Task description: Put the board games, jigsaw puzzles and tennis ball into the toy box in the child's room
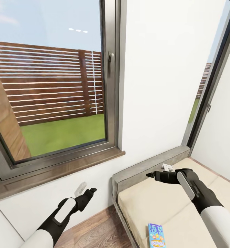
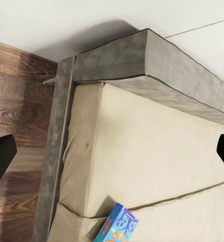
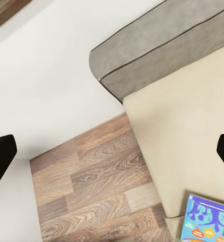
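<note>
White walls [image 1: 152, 86] close off the corner of the child's room, with a large grey-framed window [image 1: 56, 89] looking out on a slatted wooden fence and a strip of green lawn, and a second window [image 1: 211, 86] at the far right. Below them the wood-plank floor [image 1: 94, 230] runs up to the bed [image 1: 146, 168], whose grey headboard stands against the wall and whose beige mattress lies bare apart from a small white object near the headboard and one board game [image 1: 157, 236], a flat blue box with bright cartoon print, lying near the frame-side edge of the mattress; it also shows in the left wrist view [image 2: 117, 225] and the right wrist view [image 3: 205, 219]. Neither view shows any other box or container. The left gripper [image 1: 90, 192] hangs over the floor beside the bed frame, and the right gripper [image 1: 152, 175] hovers above the mattress near the headboard, well apart from the game. In both wrist views the dark fingertips [image 2: 0, 156] [image 3: 1, 154] sit at opposite edges of the picture with nothing between them, so both grippers are spread wide and hold nothing.
</note>
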